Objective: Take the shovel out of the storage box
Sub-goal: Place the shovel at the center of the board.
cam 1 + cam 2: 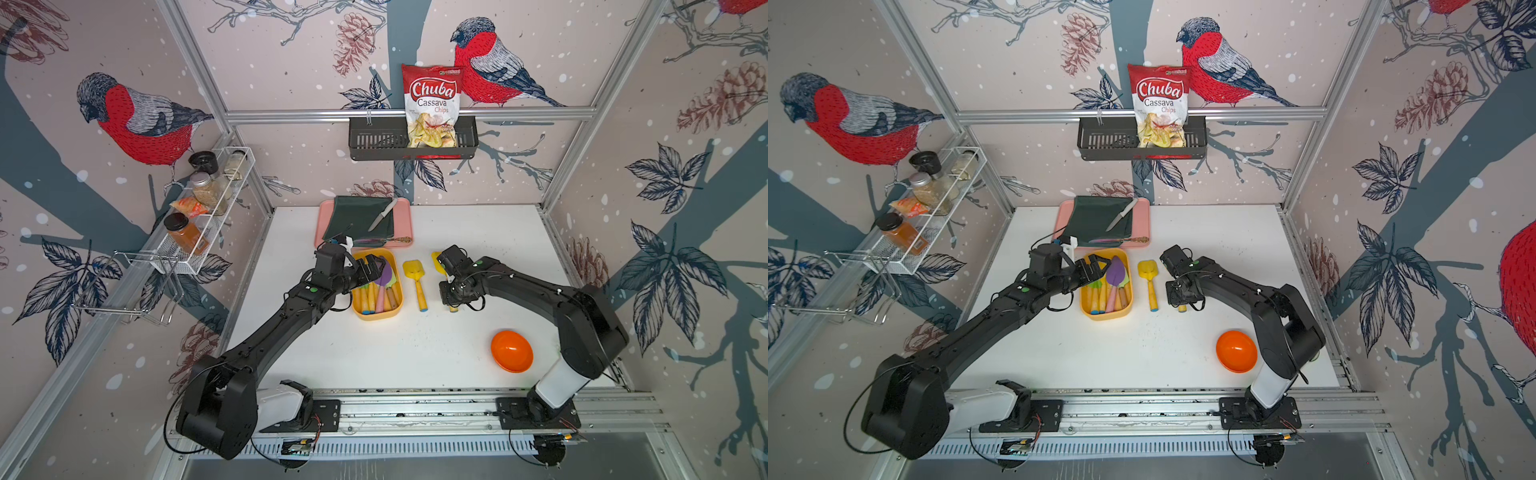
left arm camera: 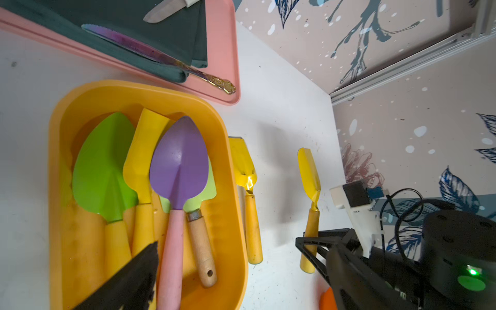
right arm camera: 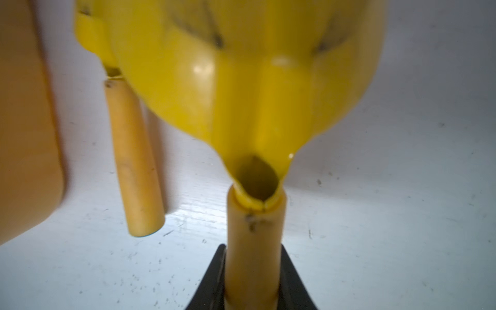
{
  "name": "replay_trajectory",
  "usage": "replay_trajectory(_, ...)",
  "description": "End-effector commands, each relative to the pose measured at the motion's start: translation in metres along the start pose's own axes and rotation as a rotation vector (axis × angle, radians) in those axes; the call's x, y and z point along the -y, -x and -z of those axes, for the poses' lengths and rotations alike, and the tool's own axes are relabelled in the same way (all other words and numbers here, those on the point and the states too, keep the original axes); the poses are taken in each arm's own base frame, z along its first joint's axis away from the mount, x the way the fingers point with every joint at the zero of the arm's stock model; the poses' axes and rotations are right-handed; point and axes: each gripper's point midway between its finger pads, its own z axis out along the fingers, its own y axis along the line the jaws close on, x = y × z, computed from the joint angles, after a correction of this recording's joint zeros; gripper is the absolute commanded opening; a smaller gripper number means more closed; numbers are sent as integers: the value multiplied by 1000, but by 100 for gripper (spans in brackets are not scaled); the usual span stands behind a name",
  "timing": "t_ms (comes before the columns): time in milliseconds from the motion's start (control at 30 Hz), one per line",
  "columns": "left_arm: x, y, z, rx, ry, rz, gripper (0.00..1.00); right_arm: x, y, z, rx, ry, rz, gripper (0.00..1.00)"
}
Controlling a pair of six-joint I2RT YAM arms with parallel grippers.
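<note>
- Fingers [image 2: 128, 281] of the left gripper [image 1: 371, 266] are spread wide with nothing between them, hanging right over the storage box [image 1: 376, 316].
- The right gripper [image 3: 253, 279] is clamped on the handle of a yellow shovel [image 3: 255, 94], out over the table to the right of the box. Can't tell if it's resting on the surface or just off it.
- A second yellow shovel [image 1: 415, 278] lies flat on the table between the box and the held one.
- So I'd say the taking-out part looks basically done. What's left is letting go of the held one.
- If more are wanted, the box has a purple shovel [image 2: 179, 163], a green shovel [image 2: 104, 166] and a couple more underneath.
- The table [image 1: 374, 357] is white and a bit scuffed and speckled. A pink tray [image 1: 407, 224] with a dark cloth and knives sits just behind the box, and an orange bowl [image 1: 511, 351] is near the right arm's base.
- Room: bullfinch wallpaper and an aluminium frame, a chips bag [image 1: 432, 104] in a black basket [image 1: 374, 141] on the back wall, and a wire spice rack [image 1: 208, 208] on the left wall.
</note>
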Motion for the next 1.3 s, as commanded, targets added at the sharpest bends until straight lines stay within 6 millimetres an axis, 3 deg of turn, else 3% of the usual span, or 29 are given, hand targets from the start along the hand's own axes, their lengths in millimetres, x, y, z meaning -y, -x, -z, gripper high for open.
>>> replay_trajectory(0, 1, -3, -3, -10, 6, -23, 99, 1, -3, -7, -35, -23, 14, 8)
replay_trajectory(667, -7, -10, -8, -34, 24, -31, 99, -5, -21, -40, -216, -103, 15, 8)
replay_trajectory(1267, -10, -13, -10, -43, 24, -30, 99, -15, -10, -49, -211, -75, -15, 15)
